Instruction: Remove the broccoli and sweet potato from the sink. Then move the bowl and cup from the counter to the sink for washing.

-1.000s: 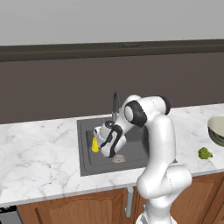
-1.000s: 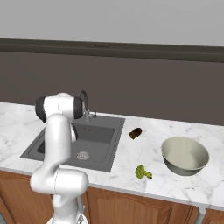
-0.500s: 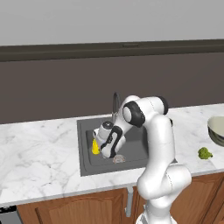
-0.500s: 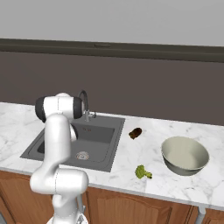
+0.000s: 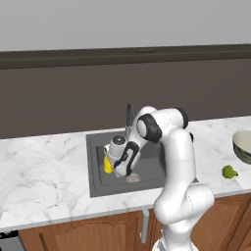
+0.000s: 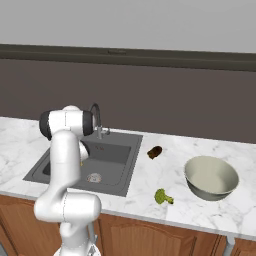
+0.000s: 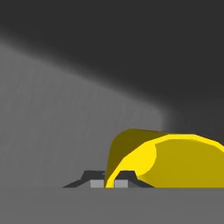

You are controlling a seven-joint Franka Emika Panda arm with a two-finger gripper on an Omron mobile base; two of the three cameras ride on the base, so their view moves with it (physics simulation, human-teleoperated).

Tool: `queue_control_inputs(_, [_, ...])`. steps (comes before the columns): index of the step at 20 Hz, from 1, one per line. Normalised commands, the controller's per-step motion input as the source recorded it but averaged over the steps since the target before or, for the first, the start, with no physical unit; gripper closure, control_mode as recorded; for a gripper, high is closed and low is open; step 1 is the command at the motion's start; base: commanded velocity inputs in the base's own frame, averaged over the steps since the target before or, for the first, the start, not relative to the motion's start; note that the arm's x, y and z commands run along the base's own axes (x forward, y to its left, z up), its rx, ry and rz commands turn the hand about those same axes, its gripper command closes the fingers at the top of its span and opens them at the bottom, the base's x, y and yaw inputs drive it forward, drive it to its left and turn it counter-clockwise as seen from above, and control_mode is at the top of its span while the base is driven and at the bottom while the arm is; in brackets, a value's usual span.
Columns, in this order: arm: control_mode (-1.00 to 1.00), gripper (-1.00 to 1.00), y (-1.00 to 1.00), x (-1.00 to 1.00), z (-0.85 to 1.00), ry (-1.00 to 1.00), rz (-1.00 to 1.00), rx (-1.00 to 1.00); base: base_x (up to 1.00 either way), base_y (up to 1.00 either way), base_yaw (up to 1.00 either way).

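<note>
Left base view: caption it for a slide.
End effector shut on the yellow cup, low inside the sink; broccoli on the counter.

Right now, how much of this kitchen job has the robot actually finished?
The vegetables look done: the broccoli and sweet potato lie on the counter, outside the sink. In hand: the gripper is shut on the yellow cup's rim, down inside the sink. Left: releasing the cup, then bringing the bowl, which sits on the counter.
</note>
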Motion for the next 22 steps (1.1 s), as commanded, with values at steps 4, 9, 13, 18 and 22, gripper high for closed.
queue_control_inputs(4, [-1.00, 1.00, 0.04, 0.13, -0.13, 0.00, 0.00, -0.03, 0.00, 0.00, 0.00])
queue_control_inputs(9, [-1.00, 1.00, 0.05, 0.13, -0.12, 0.00, 0.00, -0.01, 0.00, 0.00, 0.00])
queue_control_inputs(13, [-1.00, 1.00, 0.05, 0.16, -0.11, 0.00, 0.00, 0.00, 0.00, 0.00, 0.00])
queue_control_inputs(18, [-1.00, -1.00, 0.03, 0.16, -0.06, 0.00, 0.00, 0.00, 0.00, 0.00, 0.00])
queue_control_inputs(22, [-1.00, -1.00, 0.01, 0.08, -0.01, 0.00, 0.00, -0.01, 0.00, 0.00, 0.00])
